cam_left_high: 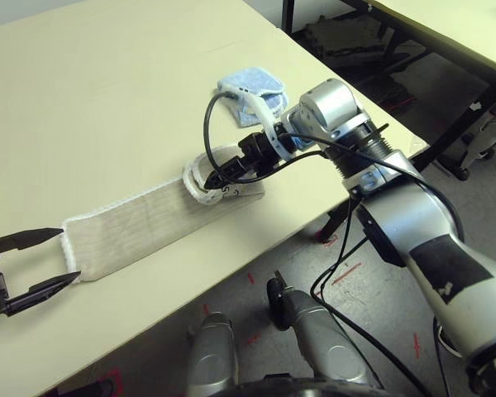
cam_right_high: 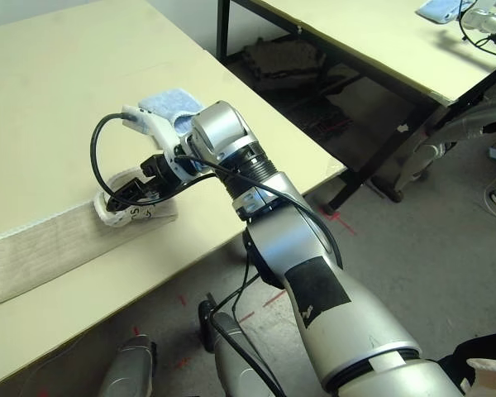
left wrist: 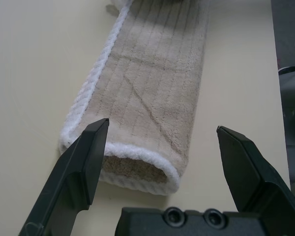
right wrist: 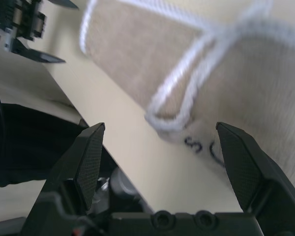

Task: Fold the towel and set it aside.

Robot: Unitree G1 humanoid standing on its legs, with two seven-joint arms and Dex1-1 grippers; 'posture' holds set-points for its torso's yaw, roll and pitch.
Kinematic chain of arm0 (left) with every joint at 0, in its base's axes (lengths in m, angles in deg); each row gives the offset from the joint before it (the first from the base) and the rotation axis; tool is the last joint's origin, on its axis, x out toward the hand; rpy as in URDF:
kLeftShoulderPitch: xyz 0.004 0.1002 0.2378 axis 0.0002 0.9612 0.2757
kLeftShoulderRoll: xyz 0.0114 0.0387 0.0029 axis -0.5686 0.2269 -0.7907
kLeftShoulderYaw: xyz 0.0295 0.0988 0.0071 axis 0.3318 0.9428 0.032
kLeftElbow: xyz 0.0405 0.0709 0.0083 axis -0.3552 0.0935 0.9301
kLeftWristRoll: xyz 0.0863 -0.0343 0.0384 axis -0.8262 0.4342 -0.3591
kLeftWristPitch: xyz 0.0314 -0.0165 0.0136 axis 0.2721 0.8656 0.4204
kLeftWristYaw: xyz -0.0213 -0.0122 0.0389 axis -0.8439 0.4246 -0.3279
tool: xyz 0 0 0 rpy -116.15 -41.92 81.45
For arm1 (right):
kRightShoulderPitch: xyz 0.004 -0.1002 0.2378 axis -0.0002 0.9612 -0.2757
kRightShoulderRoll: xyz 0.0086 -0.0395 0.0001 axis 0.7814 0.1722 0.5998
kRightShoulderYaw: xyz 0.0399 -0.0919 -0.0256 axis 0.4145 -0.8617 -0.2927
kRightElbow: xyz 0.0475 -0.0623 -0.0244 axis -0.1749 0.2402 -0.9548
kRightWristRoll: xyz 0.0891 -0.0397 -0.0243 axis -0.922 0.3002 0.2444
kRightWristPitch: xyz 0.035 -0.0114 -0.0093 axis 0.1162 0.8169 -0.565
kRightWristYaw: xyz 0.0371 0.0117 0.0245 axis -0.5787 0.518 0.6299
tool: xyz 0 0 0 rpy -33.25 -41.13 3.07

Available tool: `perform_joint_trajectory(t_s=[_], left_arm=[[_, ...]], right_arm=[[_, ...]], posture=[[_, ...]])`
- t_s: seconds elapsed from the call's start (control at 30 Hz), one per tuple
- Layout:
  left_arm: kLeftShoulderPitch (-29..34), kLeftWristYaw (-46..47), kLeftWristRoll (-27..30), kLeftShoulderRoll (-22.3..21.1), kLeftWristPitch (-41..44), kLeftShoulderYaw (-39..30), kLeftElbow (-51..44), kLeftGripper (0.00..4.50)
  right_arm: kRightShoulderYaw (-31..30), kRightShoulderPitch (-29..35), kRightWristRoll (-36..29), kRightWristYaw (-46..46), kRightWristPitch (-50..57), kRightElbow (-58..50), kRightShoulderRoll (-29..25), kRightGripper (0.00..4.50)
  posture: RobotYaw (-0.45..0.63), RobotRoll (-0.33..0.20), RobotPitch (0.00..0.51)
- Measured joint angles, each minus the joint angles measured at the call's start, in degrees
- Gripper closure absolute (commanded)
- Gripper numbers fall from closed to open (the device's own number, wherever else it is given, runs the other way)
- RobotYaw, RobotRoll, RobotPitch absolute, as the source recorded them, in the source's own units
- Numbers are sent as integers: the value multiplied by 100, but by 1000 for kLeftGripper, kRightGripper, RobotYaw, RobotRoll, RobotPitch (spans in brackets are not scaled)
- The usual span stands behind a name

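The towel lies on the cream table as a long narrow strip, folded lengthwise, running slantwise close to the table's near edge. Its white scalloped edging shows along the far side and around both ends. At the end toward the robot's right the cloth is bunched into a loose loop, with some dark stitched marks on it, possibly the logo, though I can't make them out.

The right gripper hangs just over that bunched end, fingers spread wide apart, nothing between them. The left gripper sits at the other end, its two black fingers wide open, straddling the strip's end without pinching it.

A small light-blue cloth lies farther back on the table, behind the right wrist.
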Motion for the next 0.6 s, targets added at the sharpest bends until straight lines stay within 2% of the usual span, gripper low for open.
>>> perform_joint_trajectory(t_s=[0.13, 0.3, 0.33, 0.43, 0.6], left_arm=[[3, 2, 0, 0, 0, 0, 0, 0], [27, 14, 0, 0, 1, 0, -5, 0], [35, 20, 1, 1, 2, 0, -5, 0], [35, 41, 0, 2, 3, 0, -5, 0], [8, 53, 3, 1, 5, 0, -8, 0]], right_arm=[[127, 250, 34, 11, -1071, -95, -113, 52], [206, 580, 43, 160, -1725, -75, -367, 52], [198, 674, 43, 246, -1739, -90, -437, 172], [125, 896, 37, 438, -1708, -176, -509, 817], [60, 1221, 40, 558, -1820, -513, -503, 2740]], posture=[[15, 0, 238], [15, 0, 239], [15, 0, 239], [15, 0, 239], [15, 0, 245]])
